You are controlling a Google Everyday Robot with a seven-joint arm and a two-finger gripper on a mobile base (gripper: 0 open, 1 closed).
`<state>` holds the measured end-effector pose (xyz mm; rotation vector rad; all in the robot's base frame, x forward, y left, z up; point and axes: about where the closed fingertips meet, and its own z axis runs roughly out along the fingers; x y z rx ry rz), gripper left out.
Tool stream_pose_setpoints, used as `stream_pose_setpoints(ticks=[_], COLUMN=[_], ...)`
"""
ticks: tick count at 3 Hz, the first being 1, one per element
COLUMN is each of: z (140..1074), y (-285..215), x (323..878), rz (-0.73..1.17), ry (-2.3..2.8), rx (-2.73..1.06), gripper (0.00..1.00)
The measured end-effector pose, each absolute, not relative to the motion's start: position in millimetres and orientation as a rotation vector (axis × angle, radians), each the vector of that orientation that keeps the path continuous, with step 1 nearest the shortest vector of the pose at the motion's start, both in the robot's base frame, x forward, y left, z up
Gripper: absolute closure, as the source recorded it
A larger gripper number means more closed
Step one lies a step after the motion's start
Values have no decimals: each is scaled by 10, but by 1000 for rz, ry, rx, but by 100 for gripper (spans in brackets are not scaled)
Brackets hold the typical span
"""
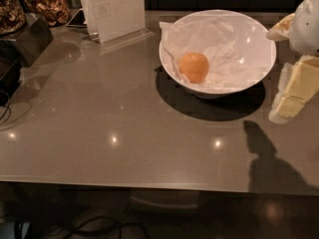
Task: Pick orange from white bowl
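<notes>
The orange [194, 66] is small and round. It lies left of centre inside the white bowl [259, 68], on the crumpled white paper lining it. The bowl stands on the grey table at the back right. My gripper [288, 97] is pale cream and hangs at the right edge of the camera view. It is just right of the bowl's rim, apart from the orange and above the table. Its shadow falls on the table in front of it.
A clear stand with a white sheet [115, 11] stands at the back, left of the bowl. Jars of dried food [46, 6] and a dark box [27, 39] sit at the back left. The table's front edge [149, 180] runs across the bottom.
</notes>
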<state>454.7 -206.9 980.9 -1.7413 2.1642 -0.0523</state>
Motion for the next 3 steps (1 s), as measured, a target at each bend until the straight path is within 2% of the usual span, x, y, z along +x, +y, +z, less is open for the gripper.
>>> stream_pose_setpoints(ticks=[2,3], z=[9851,9868], y=[-1667,-1657], x=[5172,5204], rz=[161,166], ry=[1978,1971], rx=[-1761,-1755], gripper=[0,0])
